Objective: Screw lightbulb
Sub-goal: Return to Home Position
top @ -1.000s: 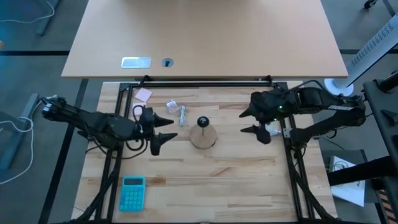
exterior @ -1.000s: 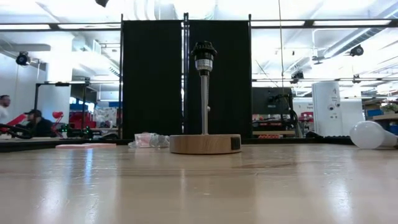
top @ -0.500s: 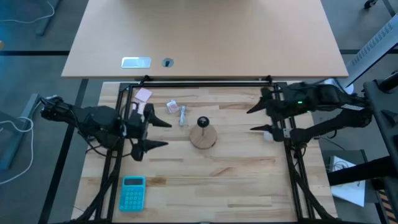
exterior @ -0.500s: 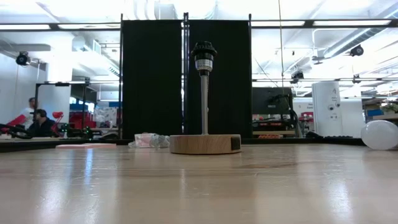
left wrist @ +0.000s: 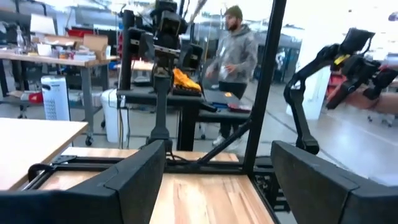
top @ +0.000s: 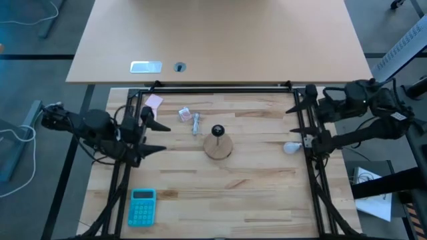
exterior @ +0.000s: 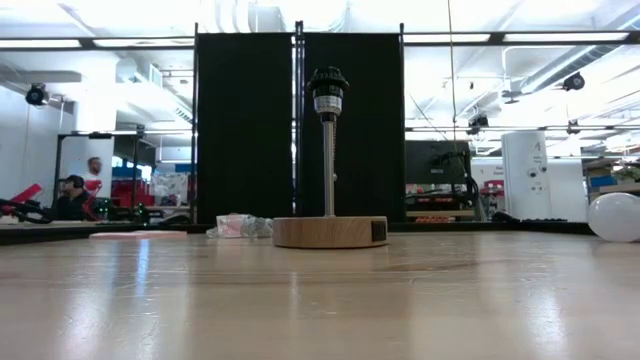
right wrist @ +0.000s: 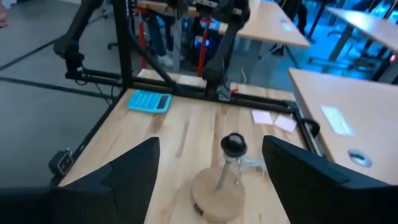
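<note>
Wooden tabletop, from above: the lightbulb (top: 291, 147) lies loose near the right edge, just beside the frame post (top: 308, 143) and well apart from the lamp (top: 218, 147), whose socket (top: 217, 131) is bare. The left gripper (top: 159, 137) and right gripper (top: 294, 124) sit at opposite edges, both spread wide and empty; I read that as parking. Low view: the lightbulb (exterior: 615, 216) rests on the table showing only its round globe, so I can't call its axis. Wrist views: fingers (left wrist: 132, 180) parted, nothing between.
</note>
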Controlling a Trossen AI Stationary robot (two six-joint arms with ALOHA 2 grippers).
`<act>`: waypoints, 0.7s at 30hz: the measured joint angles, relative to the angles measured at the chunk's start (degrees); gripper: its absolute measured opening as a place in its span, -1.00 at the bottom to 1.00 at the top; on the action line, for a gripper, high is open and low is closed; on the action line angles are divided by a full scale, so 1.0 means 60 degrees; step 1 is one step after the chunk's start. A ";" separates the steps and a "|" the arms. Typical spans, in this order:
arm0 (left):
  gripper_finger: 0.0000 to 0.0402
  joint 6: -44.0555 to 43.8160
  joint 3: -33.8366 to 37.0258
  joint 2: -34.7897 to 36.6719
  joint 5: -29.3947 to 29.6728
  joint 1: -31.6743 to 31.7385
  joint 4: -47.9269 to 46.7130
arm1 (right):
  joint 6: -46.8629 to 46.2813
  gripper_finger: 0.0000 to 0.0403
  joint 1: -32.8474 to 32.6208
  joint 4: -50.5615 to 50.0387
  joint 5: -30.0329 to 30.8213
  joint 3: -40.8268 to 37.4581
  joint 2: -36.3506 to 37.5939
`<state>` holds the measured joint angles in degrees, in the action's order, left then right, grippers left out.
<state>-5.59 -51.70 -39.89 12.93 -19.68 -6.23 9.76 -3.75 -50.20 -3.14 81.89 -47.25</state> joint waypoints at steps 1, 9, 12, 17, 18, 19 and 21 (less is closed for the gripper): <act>0.41 -0.0006 0.0211 0.0162 -0.0003 0.0000 0.0178 | 0.0074 0.42 0.0000 0.0167 -0.0002 -0.0066 0.0047; 0.41 0.0106 0.2208 0.1369 0.0000 0.0000 0.2174 | -0.0053 0.43 0.0000 0.0974 -0.0016 -0.0760 0.0516; 0.41 0.0085 0.2888 0.1833 0.0004 0.0000 0.2858 | -0.0356 0.40 0.0000 0.1057 -0.0029 -0.1075 0.0757; 0.41 -0.0003 0.3779 0.2594 0.0044 0.0004 0.3512 | -0.0487 0.36 0.0000 0.1846 -0.0062 -0.1682 0.1292; 0.41 -0.0014 0.3898 0.2736 0.0115 0.0001 0.3596 | -0.0437 0.36 0.0000 0.2058 -0.0061 -0.1837 0.1444; 0.41 -0.0047 0.4031 0.2887 0.0216 0.0000 0.3670 | -0.0351 0.35 0.0000 0.2245 -0.0062 -0.1992 0.1602; 0.41 -0.0143 0.4250 0.3205 0.0486 0.0004 0.3689 | -0.0238 0.36 0.0000 0.2653 -0.0062 -0.2305 0.1897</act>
<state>-6.44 -26.21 -20.66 15.85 -19.66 15.91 8.33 -3.75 -34.28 -3.51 68.06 -35.87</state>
